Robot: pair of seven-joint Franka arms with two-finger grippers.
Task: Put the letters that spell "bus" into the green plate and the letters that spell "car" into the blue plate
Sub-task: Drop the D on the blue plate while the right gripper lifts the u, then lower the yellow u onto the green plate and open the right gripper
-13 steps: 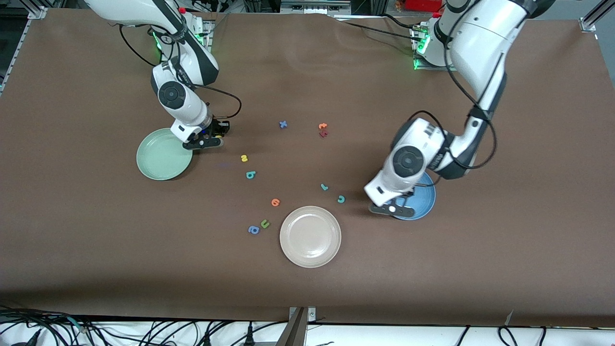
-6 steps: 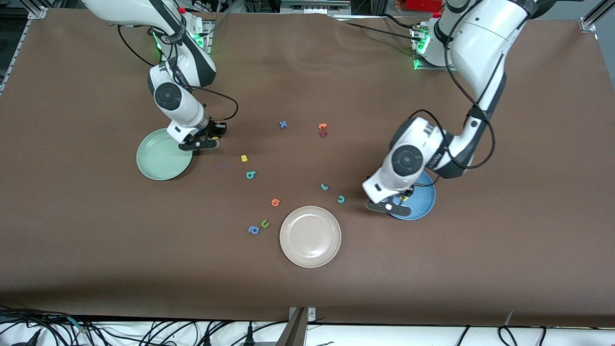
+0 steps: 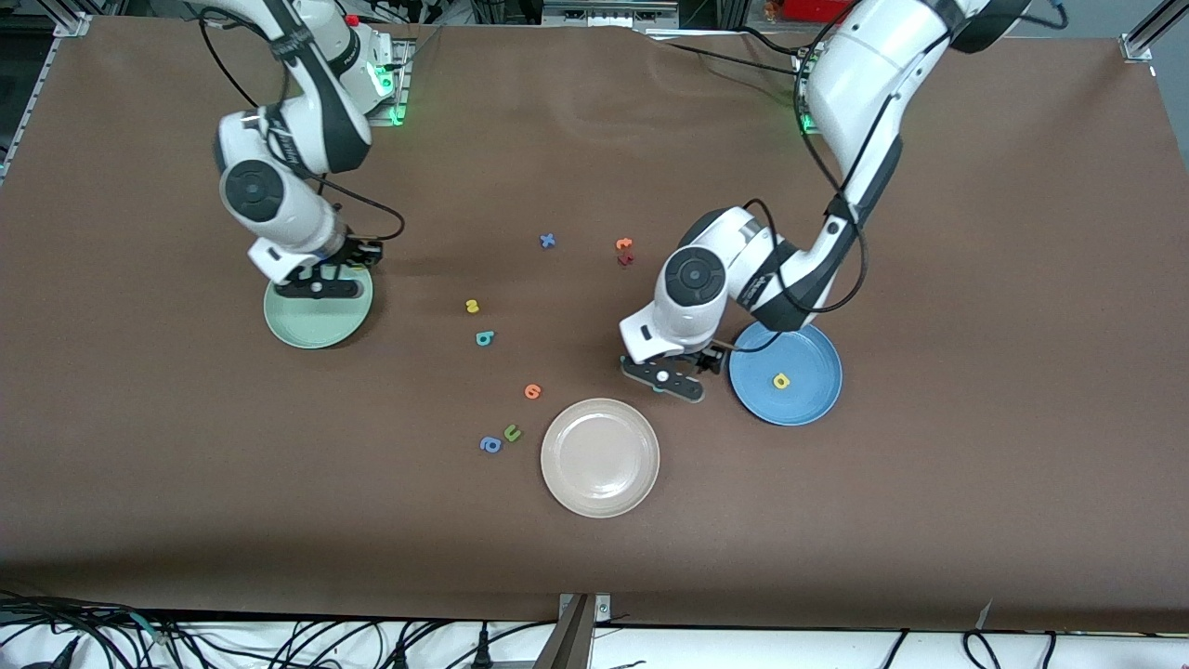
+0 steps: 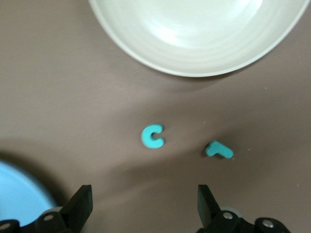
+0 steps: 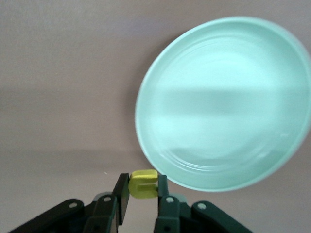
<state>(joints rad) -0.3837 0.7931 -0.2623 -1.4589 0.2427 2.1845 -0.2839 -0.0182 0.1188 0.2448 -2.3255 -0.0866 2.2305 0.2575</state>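
My right gripper (image 3: 316,289) (image 5: 144,187) is shut on the yellow "u" (image 5: 144,183) and hangs over the rim of the green plate (image 3: 316,330) (image 5: 223,102), which holds nothing. My left gripper (image 3: 661,376) (image 4: 145,204) is open and holds nothing, low over the table beside the blue plate (image 3: 808,400) (image 4: 19,194). The teal "c" (image 4: 153,137) and teal "r" (image 4: 219,149) lie just ahead of its fingers. A yellow "a" (image 3: 781,381) lies in the blue plate. The yellow "s" (image 3: 472,305) and teal "b" (image 3: 484,338) lie on the table between the plates.
A beige plate (image 3: 600,457) (image 4: 194,34) sits nearer the front camera than the "c" and "r". An orange letter (image 3: 532,391), green "u" (image 3: 512,432) and blue "a" (image 3: 490,445) lie beside it. A blue "x" (image 3: 548,241) and orange and dark red letters (image 3: 624,251) lie toward the bases.
My left gripper opened over the blue plate, left the yellow "a" in it and moved to the "c" and "r". My right gripper carried the yellow "u" over the green plate's rim.
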